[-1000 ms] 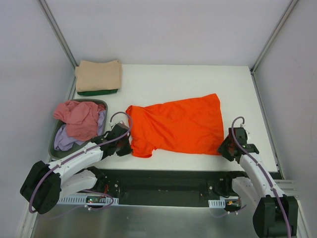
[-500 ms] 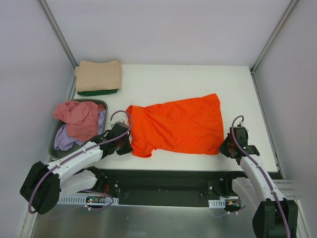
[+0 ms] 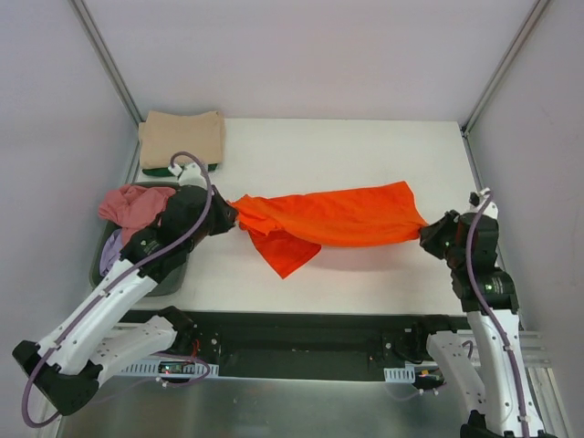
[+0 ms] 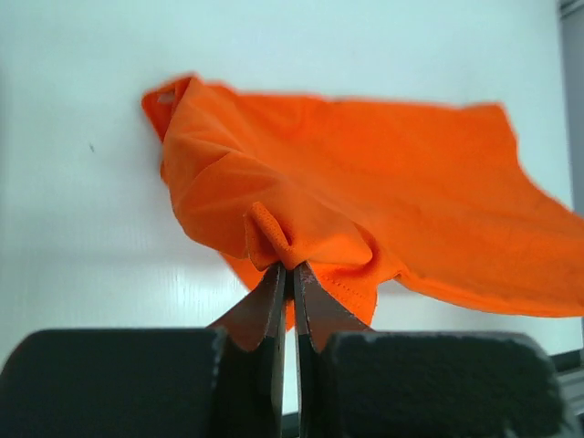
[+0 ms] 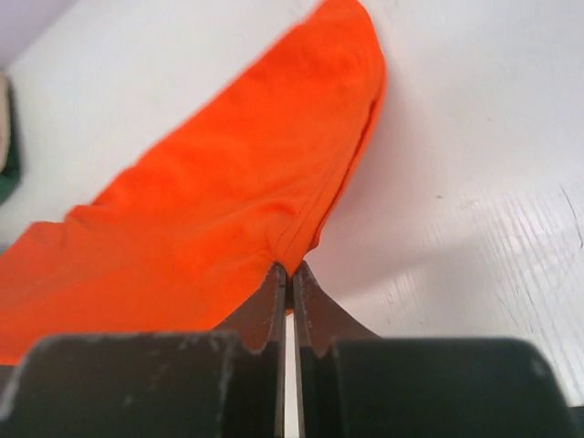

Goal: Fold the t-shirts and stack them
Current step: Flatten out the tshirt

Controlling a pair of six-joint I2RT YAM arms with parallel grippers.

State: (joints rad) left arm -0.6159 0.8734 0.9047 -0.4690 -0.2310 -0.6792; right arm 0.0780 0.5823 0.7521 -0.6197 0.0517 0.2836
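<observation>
Far left, at the back corner of the table (image 3: pixel 365 146): a folded tan shirt (image 3: pixel 182 138) stacked on a folded dark green shirt (image 3: pixel 173 170), with only a narrow green edge showing at the near side; just nearer, a dark grey basket (image 3: pixel 99 272) with a crumpled pink shirt (image 3: pixel 134 205) heaped in it, partly hidden by the left arm reaching across.

Next, the left gripper (image 3: pixel 233 217), just right of the basket, clamped tight on a bunched fold at the left end of the orange shirt (image 3: pixel 338 217); from the left wrist, jaws pressed together on a small pinch of hemmed orange cloth (image 4: pixel 383 192), the rest spreading away over the white surface.

In the middle, the orange shirt pulled into a long band between the two grippers, creased along its length; a loose pointed flap hanging from its left part toward the near edge; a shadow on the table under the band; hard to tell whether the flap touches the surface.

Far right, the right gripper (image 3: pixel 427 234) closed on the right end of the shirt; from the right wrist, jaws nipped together on the cloth's edge (image 5: pixel 210 219), the fabric fanning out from the pinch.
</observation>
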